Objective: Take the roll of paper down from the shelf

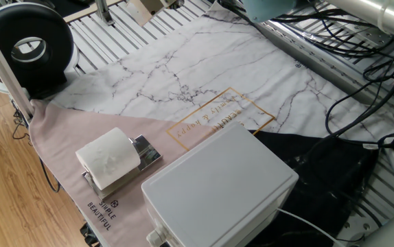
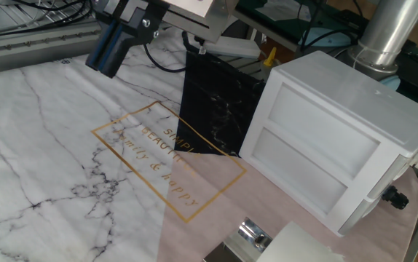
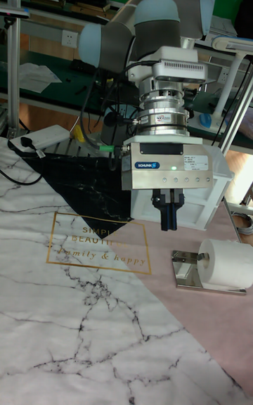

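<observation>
Grey UR5 arm [image 3: 151, 22] bent, wrist tilted halfway down; gripper [image 3: 169, 219] with dark jaws closed, empty, above the marble-patterned worktop [image 3: 77, 313]. White paper roll [image 3: 226, 263] lies on the chrome shelf [image 3: 184, 269], beside the gripper, apart.

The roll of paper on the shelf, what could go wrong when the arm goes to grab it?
The end effector hangs well away from the roll of paper, its fingers close together, so it probably must open first. The roll is soft, so a tight squeeze could crush it. The white box sits close beside the shelf, so a careless approach might clip it.
</observation>
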You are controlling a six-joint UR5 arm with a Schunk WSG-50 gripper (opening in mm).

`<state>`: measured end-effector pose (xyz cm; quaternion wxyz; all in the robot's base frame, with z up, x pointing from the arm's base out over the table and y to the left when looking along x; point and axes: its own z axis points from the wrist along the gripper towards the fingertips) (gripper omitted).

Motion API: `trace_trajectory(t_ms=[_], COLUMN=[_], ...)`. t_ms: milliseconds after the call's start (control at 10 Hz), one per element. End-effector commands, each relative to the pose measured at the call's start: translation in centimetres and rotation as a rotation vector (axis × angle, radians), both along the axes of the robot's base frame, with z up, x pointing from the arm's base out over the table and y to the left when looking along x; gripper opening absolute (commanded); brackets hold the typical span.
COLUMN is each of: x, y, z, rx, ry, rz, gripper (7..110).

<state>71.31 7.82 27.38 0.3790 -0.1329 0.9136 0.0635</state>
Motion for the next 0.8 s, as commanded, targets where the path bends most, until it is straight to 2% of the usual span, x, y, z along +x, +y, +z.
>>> trace_trajectory(t_ms=[0,100,300,500,600,700], x=[0.2,0.1,0.1,1.1,1.3,1.1], y=[-0.1,-0.4,-0.5,-0.2,-0.4,-1.2], z=[0.3,0.3,0.3,1.4,1.6,1.2], rx=[0.003,-0.015,-0.016,-0.006,-0.027,-0.067], ry=[-0.01,-0.01,-0.009,-0.065,-0.08,-0.069], rz=[0.001,0.007,0.002,0.008,0.016,0.015], gripper=[7,7,7,7,7,7])
